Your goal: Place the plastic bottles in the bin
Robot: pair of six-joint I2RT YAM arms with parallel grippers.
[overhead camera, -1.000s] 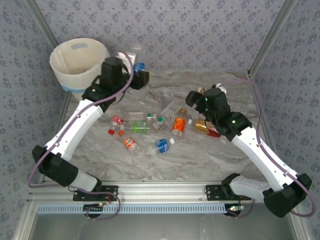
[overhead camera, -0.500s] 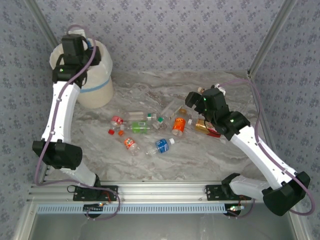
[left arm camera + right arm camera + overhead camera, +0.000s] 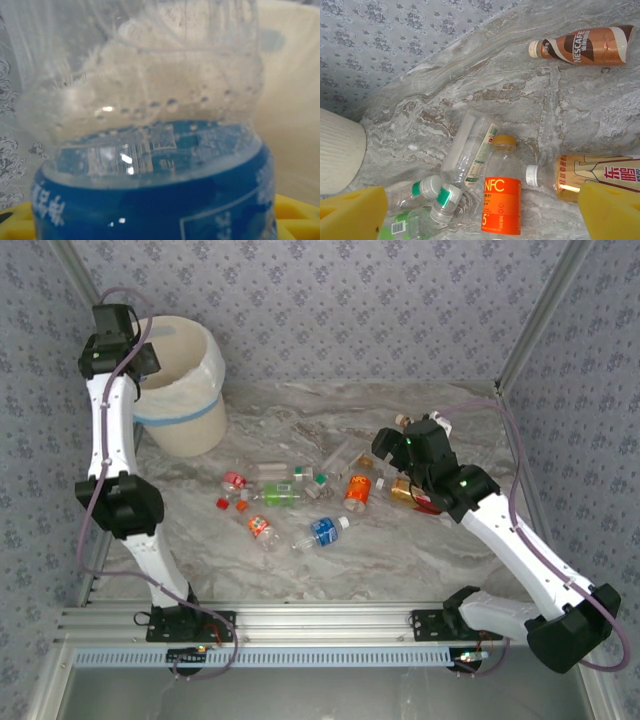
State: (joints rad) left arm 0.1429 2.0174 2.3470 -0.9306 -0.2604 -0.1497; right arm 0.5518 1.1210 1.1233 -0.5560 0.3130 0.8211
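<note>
my left end effector [image 3: 118, 335], pinching 1 blue-labelled bottle [image 3: 155, 195], has swung up to the bin [image 3: 195, 420]; release should come next. my right end effector [image 3: 481, 212] stays spread.

Blue-grey floral-patterned walls [image 3: 380, 300] are rising behind the grey marble-patterned tabletop [image 3: 400, 550], and a silver metal rail [image 3: 320, 618] is running along its near edge

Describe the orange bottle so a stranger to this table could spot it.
Start at the grey marbled table and find the scatter of small bottles at its middle. Toward the scatter's right end lies the orange bottle. A solid orange label reading NFC in white, plus an amber cap, sets it apart.
</note>
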